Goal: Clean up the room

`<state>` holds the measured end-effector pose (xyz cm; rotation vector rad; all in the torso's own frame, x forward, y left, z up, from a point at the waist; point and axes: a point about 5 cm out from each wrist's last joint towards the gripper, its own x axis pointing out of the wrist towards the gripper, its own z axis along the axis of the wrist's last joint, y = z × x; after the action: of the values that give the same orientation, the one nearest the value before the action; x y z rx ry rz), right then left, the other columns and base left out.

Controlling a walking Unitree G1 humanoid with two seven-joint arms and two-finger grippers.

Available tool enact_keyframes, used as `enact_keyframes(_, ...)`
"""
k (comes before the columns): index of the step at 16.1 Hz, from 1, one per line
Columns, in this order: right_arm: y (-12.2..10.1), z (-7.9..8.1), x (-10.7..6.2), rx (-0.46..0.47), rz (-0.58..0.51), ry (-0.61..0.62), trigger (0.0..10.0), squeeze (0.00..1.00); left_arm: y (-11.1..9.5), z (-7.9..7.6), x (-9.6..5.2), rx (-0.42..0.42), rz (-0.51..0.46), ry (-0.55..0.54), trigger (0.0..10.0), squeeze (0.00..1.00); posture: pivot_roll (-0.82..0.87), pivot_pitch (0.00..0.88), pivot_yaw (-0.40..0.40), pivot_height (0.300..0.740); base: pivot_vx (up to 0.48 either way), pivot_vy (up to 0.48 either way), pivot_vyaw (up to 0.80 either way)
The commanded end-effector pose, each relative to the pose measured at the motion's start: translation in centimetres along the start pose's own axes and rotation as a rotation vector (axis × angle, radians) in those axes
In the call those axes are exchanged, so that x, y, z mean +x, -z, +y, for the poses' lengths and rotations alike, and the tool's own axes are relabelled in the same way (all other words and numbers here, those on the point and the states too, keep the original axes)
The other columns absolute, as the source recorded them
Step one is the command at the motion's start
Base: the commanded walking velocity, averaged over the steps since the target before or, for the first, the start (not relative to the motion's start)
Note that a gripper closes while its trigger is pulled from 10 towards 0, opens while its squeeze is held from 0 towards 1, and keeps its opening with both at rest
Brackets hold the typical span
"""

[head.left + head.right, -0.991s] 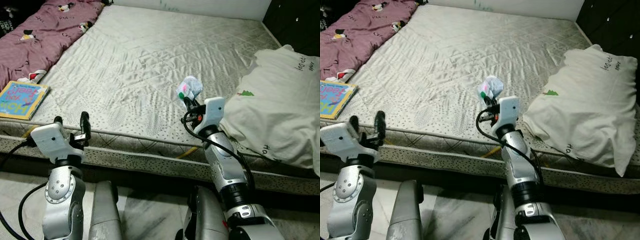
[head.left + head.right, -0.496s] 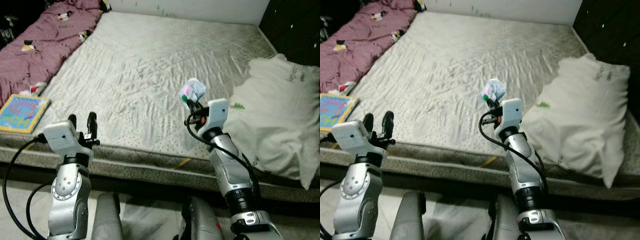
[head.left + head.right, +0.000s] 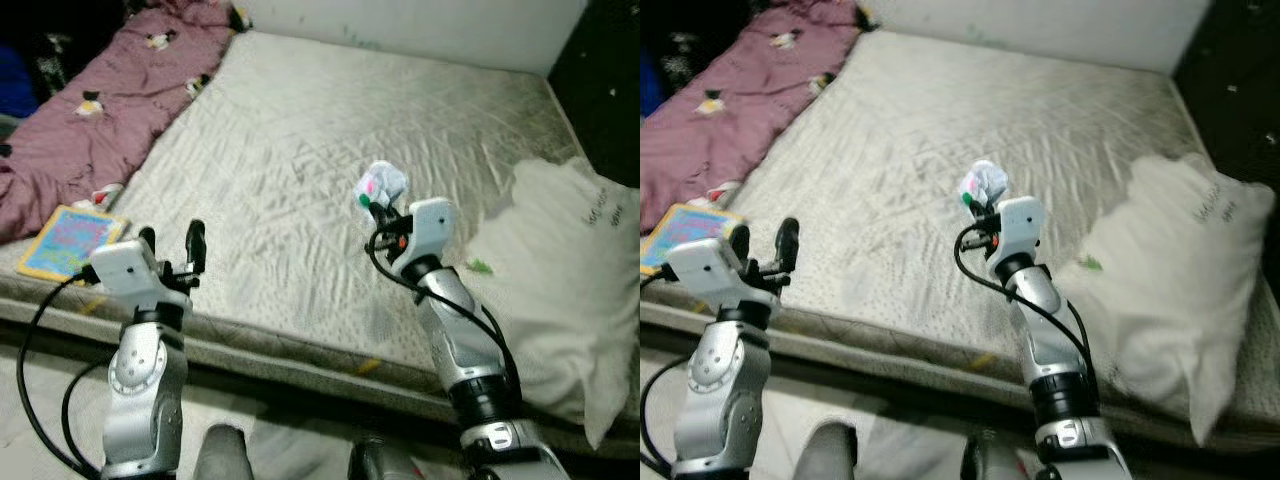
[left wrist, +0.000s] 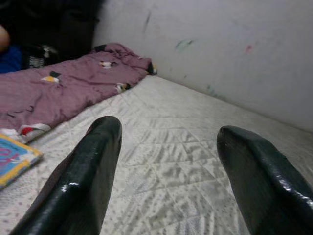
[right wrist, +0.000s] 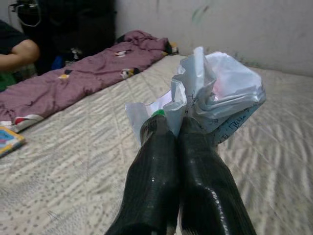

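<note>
My right gripper (image 3: 378,207) is shut on a crumpled white paper wrapper (image 3: 381,183) with pink and green marks, held up above the grey quilted mattress (image 3: 330,130). The right wrist view has the wrapper (image 5: 215,95) bunched over the two closed fingertips (image 5: 168,134). My left gripper (image 3: 172,240) stands open over the mattress's near edge, nothing between its fingers (image 4: 98,161). A colourful picture book (image 3: 72,240) lies on the mattress's near left corner, left of that gripper.
A purple patterned blanket (image 3: 100,130) runs along the mattress's left side. A white pillow (image 3: 570,290) lies at the right edge. A white wall (image 4: 220,44) stands behind the bed. A person's arm (image 5: 17,51) rests beyond the blanket.
The camera has shifted, so the bed sits differently in the picture. My right gripper still holds the wrapper up. The left gripper stays open near the mattress edge.
</note>
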<state>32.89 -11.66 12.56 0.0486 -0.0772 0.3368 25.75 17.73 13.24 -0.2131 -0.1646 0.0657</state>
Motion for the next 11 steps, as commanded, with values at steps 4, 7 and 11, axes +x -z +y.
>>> enact_keyframes(4, -0.7, -0.2, 0.4, -0.017, -0.019, 0.002, 10.0, 0.00, 0.0, -0.3, 0.4, -0.004, -0.005, 0.023, 10.0, 1.00, 0.12, 0.000, -0.077, 0.740, 0.000, 0.000, 0.00)
enact_keyframes(7, -0.7, -0.1, 0.6, -0.018, -0.013, 0.001, 10.0, 0.00, 0.0, -0.2, 0.6, -0.008, 0.001, 0.022, 10.0, 1.00, 0.12, 0.000, -0.079, 0.740, 0.000, 0.000, 0.00)
enact_keyframes(11, -0.6, -0.1, 0.7, -0.026, -0.006, -0.005, 10.0, 0.00, 1.0, -0.2, 0.6, -0.001, 0.072, 0.019, 10.0, 1.00, 0.11, 0.000, -0.076, 0.740, 0.000, 0.000, 0.00)
